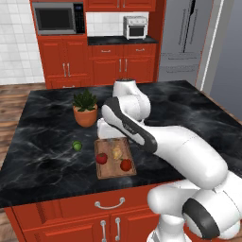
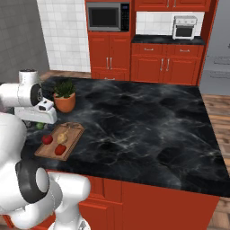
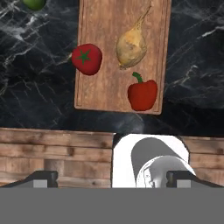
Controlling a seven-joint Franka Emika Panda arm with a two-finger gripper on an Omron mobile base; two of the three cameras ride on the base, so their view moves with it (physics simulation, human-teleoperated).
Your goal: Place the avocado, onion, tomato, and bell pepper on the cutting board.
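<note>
The brown cutting board (image 3: 109,26) lies on the black counter, also seen as the board (image 1: 109,171). On it rest the tan onion (image 3: 131,47), the red bell pepper (image 3: 142,94) and the tomato (image 3: 86,58), which overlaps the board's left edge. The green avocado (image 1: 77,146) sits on the counter to the left of the board, apart from it, and is cut off at the hand view's top left as the avocado (image 3: 34,3). My gripper (image 3: 113,178) hangs above the board's near end, open, with nothing between its fingers.
A potted plant (image 1: 85,109) in an orange pot stands just behind the board. The black marble counter (image 1: 189,108) stretches wide to the right. Its front edge runs close to the board's near end, above red cabinet drawers (image 1: 109,204).
</note>
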